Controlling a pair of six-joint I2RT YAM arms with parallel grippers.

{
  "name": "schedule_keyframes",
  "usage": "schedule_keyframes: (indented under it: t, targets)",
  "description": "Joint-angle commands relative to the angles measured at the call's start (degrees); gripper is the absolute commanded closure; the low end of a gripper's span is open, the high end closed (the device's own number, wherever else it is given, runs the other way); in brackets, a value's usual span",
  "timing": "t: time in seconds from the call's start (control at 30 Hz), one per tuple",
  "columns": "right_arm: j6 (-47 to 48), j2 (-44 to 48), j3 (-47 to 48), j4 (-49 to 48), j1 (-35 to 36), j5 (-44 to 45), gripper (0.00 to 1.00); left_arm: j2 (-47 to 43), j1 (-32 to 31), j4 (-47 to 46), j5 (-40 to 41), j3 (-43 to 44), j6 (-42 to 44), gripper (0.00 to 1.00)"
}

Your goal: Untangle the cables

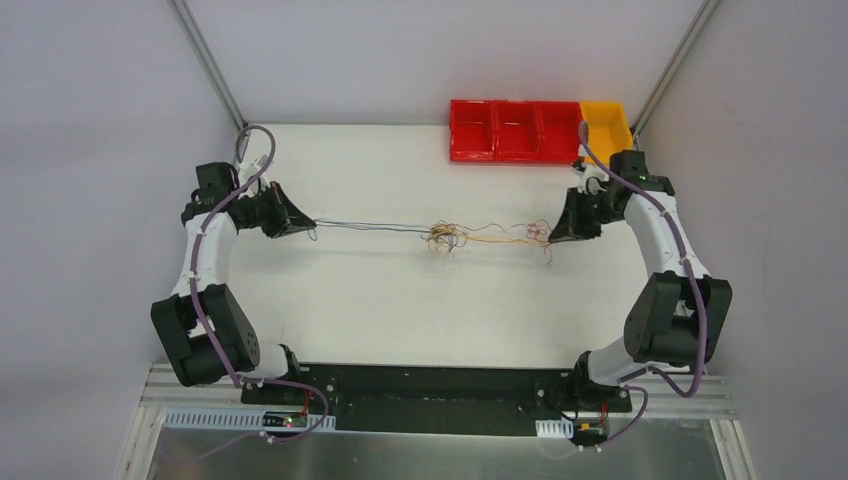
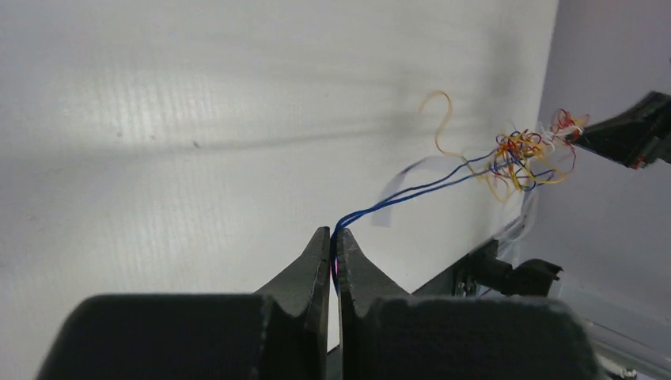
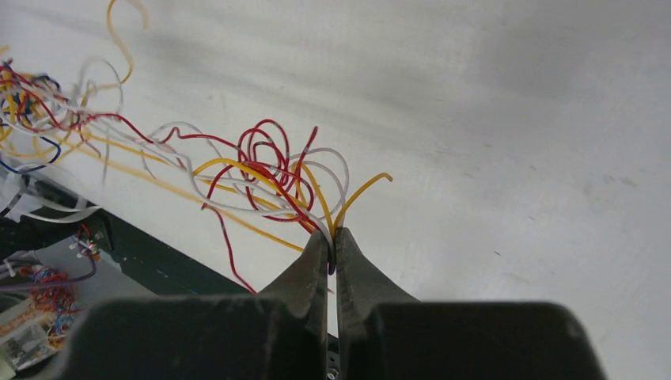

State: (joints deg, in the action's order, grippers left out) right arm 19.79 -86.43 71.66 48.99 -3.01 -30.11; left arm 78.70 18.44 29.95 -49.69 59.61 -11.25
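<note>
Blue hair-thin wires (image 2: 411,189) are pinched in the closed black left tool (image 2: 333,237); red, yellow and white strands (image 3: 273,170) are clamped in the closed black right tool (image 3: 333,236). The knotted clump of thin cables (image 1: 447,238) is strung between them over the white desk (image 1: 400,310). Risk noted: with further pulling the knot could be tightened, or a strand snapped or slipped free.

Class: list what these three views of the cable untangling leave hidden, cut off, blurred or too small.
Top view: cables too small to trace single strands.
Left wrist view: ends of the blue wires hidden between the left fingers.
Right wrist view: the cables run off the left edge.
</note>
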Motion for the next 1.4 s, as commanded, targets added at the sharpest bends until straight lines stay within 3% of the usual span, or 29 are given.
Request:
schedule_keyframes:
  t: [0.0,0.17,0.27,0.4,0.57,0.67,0.83,0.87,0.97,1.0,1.1,1.37]
  targets:
    - [8.3,2.1,1.4,5.5,-8.3,7.8,1.0,0.8,4.3,6.4,12.2,4.5,7.7,1.0]
    - [10.3,1.9,1.5,5.6,-13.9,9.0,1.0,1.0,8.8,8.3,20.4,6.0,9.6,1.0]
    - [11.1,1.9,1.0,5.8,-15.3,7.4,1.0,1.7,10.5,9.3,20.1,6.7,10.7,1.0]
    - [10.4,1.9,0.1,8.2,-12.9,3.2,1.0,1.9,9.8,10.4,13.6,6.2,12.3,1.0]
    - [8.0,3.8,0.7,8.1,-6.9,2.4,1.0,-0.5,6.3,12.8,11.1,7.6,15.8,1.0]
    - [6.4,4.1,2.9,9.5,-4.3,-2.5,1.0,-1.5,5.3,15.0,4.0,10.1,16.0,1.0]
    - [2.7,6.3,6.0,10.5,1.9,-10.5,1.0,-5.6,-3.6,15.8,-1.2,14.5,14.5,1.0]
    - [1.1,6.5,5.9,9.2,2.8,-9.5,0.9,-5.9,-5.7,15.2,-0.7,15.4,13.5,1.0]
    - [-1.8,5.3,8.0,6.4,5.8,-9.3,0.21,-5.2,-11.4,12.7,-0.9,17.7,8.8,1.0]
    - [-3.9,5.0,9.0,4.5,6.4,-9.9,0.12,-4.8,-13.1,11.9,-1.3,18.2,7.6,1.0]
    - [-10.5,5.2,12.2,-2.4,11.1,-13.4,0.05,-3.0,-18.0,8.9,-3.5,19.3,4.5,1.0]
    - [-19.5,0.2,20.2,-12.2,25.1,-20.7,0.08,2.7,-33.2,5.8,-7.7,24.1,2.8,1.0]
